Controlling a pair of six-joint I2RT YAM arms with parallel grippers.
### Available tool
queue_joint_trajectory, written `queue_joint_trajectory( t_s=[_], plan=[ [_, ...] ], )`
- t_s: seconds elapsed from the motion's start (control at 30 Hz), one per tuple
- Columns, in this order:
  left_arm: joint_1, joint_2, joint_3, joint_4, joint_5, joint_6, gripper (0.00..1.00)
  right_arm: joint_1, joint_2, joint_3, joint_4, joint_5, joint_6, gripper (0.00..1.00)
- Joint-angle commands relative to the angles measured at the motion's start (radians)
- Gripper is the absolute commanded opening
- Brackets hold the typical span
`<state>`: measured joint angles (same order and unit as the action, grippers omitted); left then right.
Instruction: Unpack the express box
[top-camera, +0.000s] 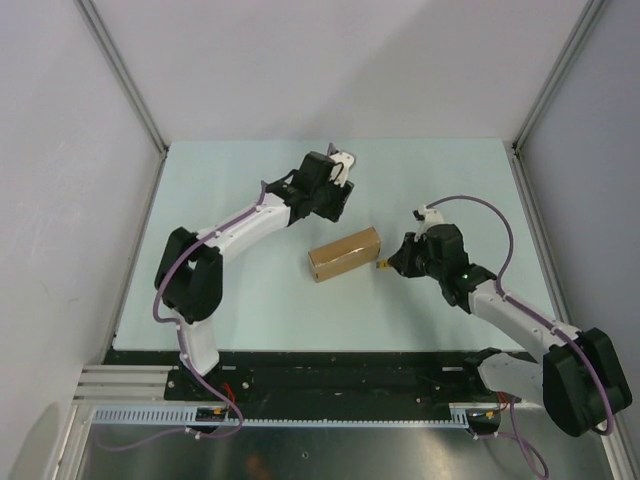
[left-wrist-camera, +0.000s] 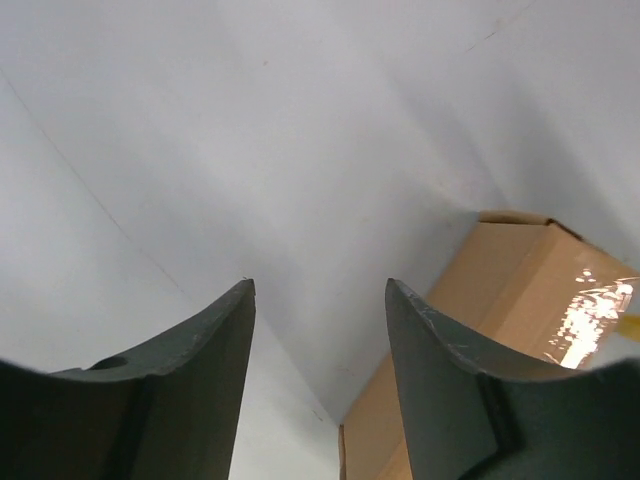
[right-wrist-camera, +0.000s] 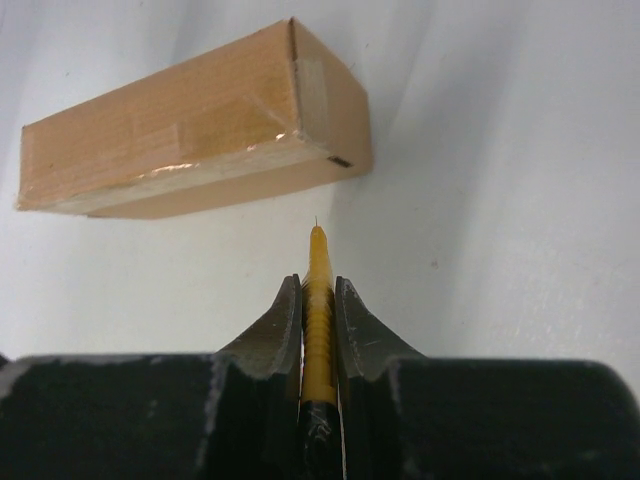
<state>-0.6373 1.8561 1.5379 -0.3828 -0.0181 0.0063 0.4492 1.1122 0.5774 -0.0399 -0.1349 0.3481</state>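
Note:
The express box (top-camera: 344, 254) is a closed, taped brown carton lying on the table between both arms. It also shows in the right wrist view (right-wrist-camera: 190, 125) and in the left wrist view (left-wrist-camera: 500, 320). My right gripper (top-camera: 393, 264) is shut on a slim yellow utility knife (right-wrist-camera: 318, 300). The knife tip points at the box's near right end, a small gap away. My left gripper (top-camera: 335, 205) is open and empty, above and behind the box; its fingers (left-wrist-camera: 190, 380) frame bare table.
The pale green table (top-camera: 250, 190) is walled by white panels at the back and sides. A black rail with cables (top-camera: 330, 375) runs along the near edge by the arm bases.

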Motion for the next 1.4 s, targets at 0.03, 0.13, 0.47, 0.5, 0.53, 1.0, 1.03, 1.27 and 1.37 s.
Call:
queue_joint_trajectory(
  t_s=[0.03, 0.13, 0.47, 0.5, 0.53, 1.0, 1.03, 1.27, 1.37],
  plan=[
    [0.028, 0.005, -0.076, -0.001, -0.062, -0.114, 0.58, 0.003, 0.06, 0.048, 0.158, 0.122, 0.008, 0.0],
    [0.07, -0.012, -0.131, -0.002, 0.007, -0.152, 0.55, -0.004, 0.13, 0.091, 0.196, 0.127, 0.0, 0.0],
    [0.145, -0.083, -0.295, 0.001, 0.24, -0.177, 0.34, -0.003, 0.336, 0.24, 0.313, 0.087, -0.012, 0.0],
    [0.145, -0.092, -0.324, -0.001, 0.239, -0.174, 0.33, -0.003, 0.354, 0.255, 0.324, 0.08, -0.015, 0.0],
    [0.145, -0.112, -0.338, -0.001, 0.241, -0.175, 0.32, -0.004, 0.386, 0.268, 0.333, 0.051, -0.014, 0.0],
    [0.145, -0.255, -0.513, 0.119, 0.394, -0.261, 0.32, 0.009, 0.623, 0.47, 0.38, -0.219, -0.078, 0.0],
    [0.145, -0.265, -0.522, 0.127, 0.382, -0.264, 0.32, 0.013, 0.629, 0.484, 0.379, -0.224, -0.075, 0.0],
    [0.145, -0.307, -0.529, 0.16, 0.383, -0.255, 0.35, 0.011, 0.653, 0.548, 0.33, -0.233, -0.07, 0.0],
    [0.149, -0.32, -0.512, 0.16, 0.302, -0.236, 0.35, 0.009, 0.635, 0.571, 0.275, -0.177, -0.08, 0.0]
  ],
)
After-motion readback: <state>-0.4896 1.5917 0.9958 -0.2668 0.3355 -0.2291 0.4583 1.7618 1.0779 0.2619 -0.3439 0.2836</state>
